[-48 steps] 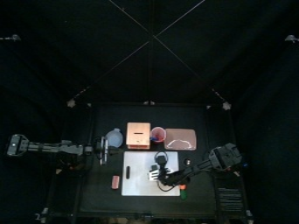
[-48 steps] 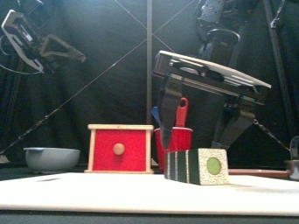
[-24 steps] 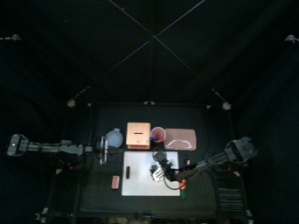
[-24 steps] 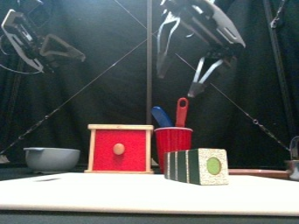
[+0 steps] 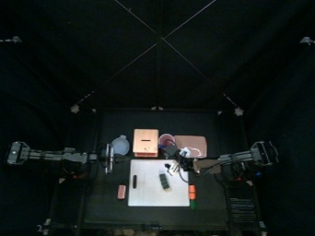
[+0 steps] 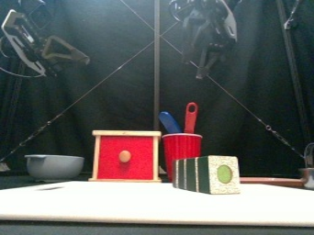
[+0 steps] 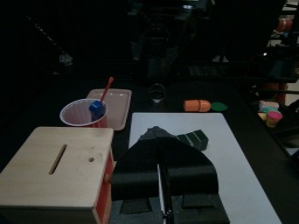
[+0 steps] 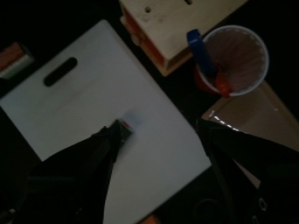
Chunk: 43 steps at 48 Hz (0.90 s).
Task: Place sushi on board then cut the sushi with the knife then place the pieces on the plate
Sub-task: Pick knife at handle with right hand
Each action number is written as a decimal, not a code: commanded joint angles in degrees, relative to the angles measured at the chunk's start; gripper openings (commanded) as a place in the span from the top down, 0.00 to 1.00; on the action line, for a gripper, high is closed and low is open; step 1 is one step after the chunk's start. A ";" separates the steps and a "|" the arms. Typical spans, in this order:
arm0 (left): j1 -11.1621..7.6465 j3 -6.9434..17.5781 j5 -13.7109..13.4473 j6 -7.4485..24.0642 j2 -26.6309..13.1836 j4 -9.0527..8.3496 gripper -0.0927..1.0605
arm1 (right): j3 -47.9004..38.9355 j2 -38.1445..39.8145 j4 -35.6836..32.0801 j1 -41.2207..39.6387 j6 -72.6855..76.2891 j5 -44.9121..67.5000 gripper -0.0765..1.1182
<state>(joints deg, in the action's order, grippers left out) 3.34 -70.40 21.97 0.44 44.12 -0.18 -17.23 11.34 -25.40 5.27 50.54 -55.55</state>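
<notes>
Now, sushi roll (image 5: 164, 181) on white board (image 5: 142, 190), right gripper (image 5: 183, 166) raised well above it, jaws spread, empty.

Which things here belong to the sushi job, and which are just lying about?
Job: sushi roll, white board, red cup with its two knives, pink tray.
Lying about: wooden box, blue-grey bowl, small toy left of the board, small toy right of the board.
</notes>
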 commanded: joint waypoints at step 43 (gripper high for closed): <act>3.16 0.35 0.18 -0.18 -0.09 1.49 0.88 | 23.20 -19.07 13.27 -14.94 -49.22 -23.03 0.12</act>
<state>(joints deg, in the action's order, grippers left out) 6.33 -70.66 21.88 0.26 44.12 1.23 3.16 -7.91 -11.69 -9.76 1.93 -77.70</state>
